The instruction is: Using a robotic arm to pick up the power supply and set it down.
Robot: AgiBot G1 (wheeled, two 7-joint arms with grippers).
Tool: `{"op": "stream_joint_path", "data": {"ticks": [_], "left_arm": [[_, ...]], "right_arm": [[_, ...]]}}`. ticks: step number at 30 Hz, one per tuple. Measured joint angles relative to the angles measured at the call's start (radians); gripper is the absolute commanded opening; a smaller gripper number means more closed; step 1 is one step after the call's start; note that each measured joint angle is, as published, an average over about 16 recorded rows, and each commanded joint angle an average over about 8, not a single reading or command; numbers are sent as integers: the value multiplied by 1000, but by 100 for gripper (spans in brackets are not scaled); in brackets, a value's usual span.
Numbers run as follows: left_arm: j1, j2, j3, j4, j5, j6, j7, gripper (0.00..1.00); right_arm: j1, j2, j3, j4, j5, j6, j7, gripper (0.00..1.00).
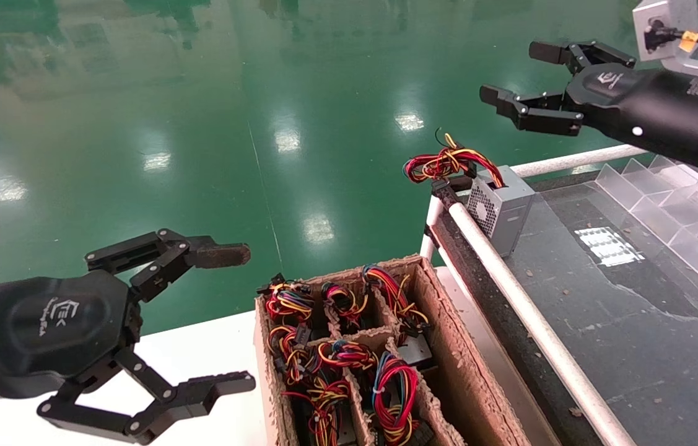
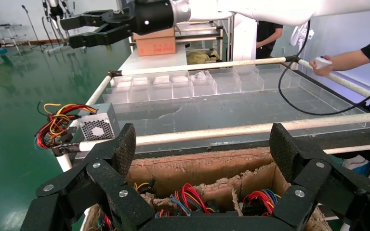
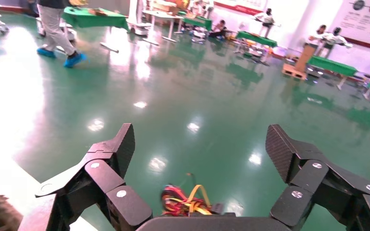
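Head view shows the power supply (image 1: 502, 209) standing at the corner of the dark table (image 1: 633, 322), its wire bundle (image 1: 448, 164) pointing up and away. The right gripper (image 1: 513, 77) hovers above and just beyond it, fingers wide apart, holding nothing. The left gripper (image 1: 234, 319), also open and empty, waits near the cardboard box (image 1: 448, 347), farther off.
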Motion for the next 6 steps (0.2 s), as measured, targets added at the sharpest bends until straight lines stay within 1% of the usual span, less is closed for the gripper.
{"op": "stream_joint_path", "data": {"ticks": [6], "left_arm": [[0,0,0,0,0,0,0,100]], "right_arm": [[-43,22,7,67,25,-16,27,100]]}}
